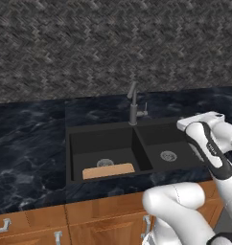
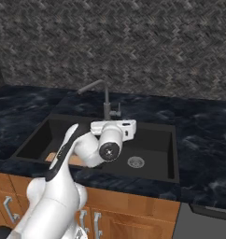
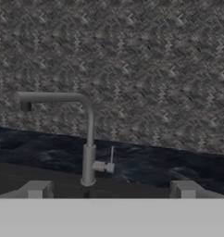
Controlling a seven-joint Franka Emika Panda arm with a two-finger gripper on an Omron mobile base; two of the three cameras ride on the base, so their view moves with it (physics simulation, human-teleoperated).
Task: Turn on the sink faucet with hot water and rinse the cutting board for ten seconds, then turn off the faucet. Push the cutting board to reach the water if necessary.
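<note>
The dark gray sink faucet [image 1: 133,106] stands behind the divider of the black double-basin sink [image 1: 137,128]; its spout [image 3: 49,97] angles over the larger left basin. A thin lever [image 3: 111,155] sticks up on its right side. No water runs from it. The tan cutting board [image 1: 108,170] lies flat at the front of the larger basin, partly hidden by my arm in the right base view. My gripper [image 3: 111,192] is open and holds nothing. It is level above the smaller basin and faces the faucet post from a short distance, with the fingertips [image 3: 37,190] wide apart.
Dark marble counter [image 1: 27,143] surrounds the sink. A grey herringbone wall [image 1: 113,43] rises close behind the faucet. Each basin has a round silver drain [image 1: 168,155]. Wooden cabinet fronts with metal handles [image 1: 3,225] run below the counter edge.
</note>
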